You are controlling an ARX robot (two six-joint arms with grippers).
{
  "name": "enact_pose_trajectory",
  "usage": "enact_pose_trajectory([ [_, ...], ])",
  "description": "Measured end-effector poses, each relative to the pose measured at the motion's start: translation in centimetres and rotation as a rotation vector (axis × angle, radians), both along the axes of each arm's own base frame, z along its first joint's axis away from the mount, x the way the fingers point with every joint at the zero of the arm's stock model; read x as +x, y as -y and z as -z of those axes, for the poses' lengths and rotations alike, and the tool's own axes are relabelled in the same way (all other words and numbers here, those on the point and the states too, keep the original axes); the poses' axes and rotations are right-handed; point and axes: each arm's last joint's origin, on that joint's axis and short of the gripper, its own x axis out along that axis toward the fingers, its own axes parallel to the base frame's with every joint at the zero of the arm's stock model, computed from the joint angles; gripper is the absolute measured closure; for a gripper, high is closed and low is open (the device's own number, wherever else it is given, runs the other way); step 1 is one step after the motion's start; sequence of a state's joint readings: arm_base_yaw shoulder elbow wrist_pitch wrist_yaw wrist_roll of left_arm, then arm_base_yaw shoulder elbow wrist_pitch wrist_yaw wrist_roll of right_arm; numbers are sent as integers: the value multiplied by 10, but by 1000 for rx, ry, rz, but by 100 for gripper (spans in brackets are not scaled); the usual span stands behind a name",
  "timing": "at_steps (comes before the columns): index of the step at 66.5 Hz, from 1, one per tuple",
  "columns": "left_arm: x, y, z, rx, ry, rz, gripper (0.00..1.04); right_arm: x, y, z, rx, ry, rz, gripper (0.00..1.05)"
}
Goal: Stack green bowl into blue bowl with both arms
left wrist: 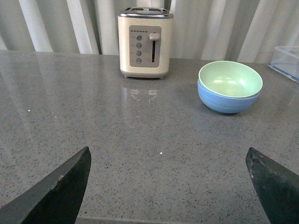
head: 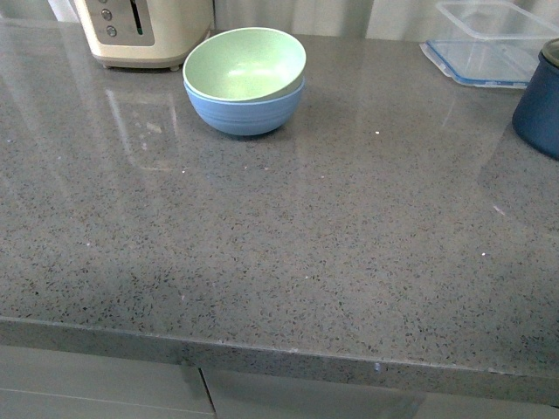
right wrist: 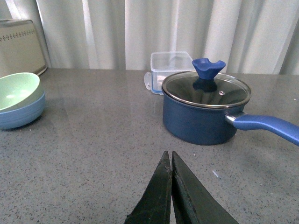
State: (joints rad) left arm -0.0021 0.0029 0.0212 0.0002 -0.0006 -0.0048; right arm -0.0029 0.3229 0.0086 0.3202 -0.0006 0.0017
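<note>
The green bowl (head: 244, 64) sits nested inside the blue bowl (head: 246, 111) at the back left of the grey countertop. Both also show in the left wrist view, green (left wrist: 230, 78) over blue (left wrist: 226, 101), and in the right wrist view, green (right wrist: 17, 89) over blue (right wrist: 22, 114). Neither arm shows in the front view. My left gripper (left wrist: 168, 156) is open and empty, low over bare counter, well short of the bowls. My right gripper (right wrist: 168, 156) is shut on nothing, over bare counter, apart from the bowls.
A cream toaster (head: 144, 30) stands just behind the bowls to the left. A dark navy pot (right wrist: 205, 108) with glass lid and long handle stands at the right. A clear plastic container (head: 489, 42) lies at the back right. The counter's front edge (head: 279, 349) runs across.
</note>
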Motion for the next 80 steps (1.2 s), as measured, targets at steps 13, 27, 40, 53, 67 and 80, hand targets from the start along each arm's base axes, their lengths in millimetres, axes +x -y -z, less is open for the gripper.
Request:
enact_pose_trajectory([
  [13, 0, 0, 0, 0, 0, 0, 7, -5, 0, 1, 0, 3, 0, 104],
  [27, 0, 0, 0, 0, 0, 0, 7, -9, 0, 1, 0, 2, 0, 104],
  [40, 0, 0, 0, 0, 0, 0, 7, -20, 0, 4, 0, 0, -1, 104],
  [53, 0, 0, 0, 0, 1, 0, 7, -20, 0, 4, 0, -4, 0, 104],
  [67, 0, 0, 0, 0, 1, 0, 7, -20, 0, 4, -2, -3, 0, 91],
  [80, 0, 0, 0, 0, 1, 0, 7, -20, 0, 4, -2, -3, 0, 54],
])
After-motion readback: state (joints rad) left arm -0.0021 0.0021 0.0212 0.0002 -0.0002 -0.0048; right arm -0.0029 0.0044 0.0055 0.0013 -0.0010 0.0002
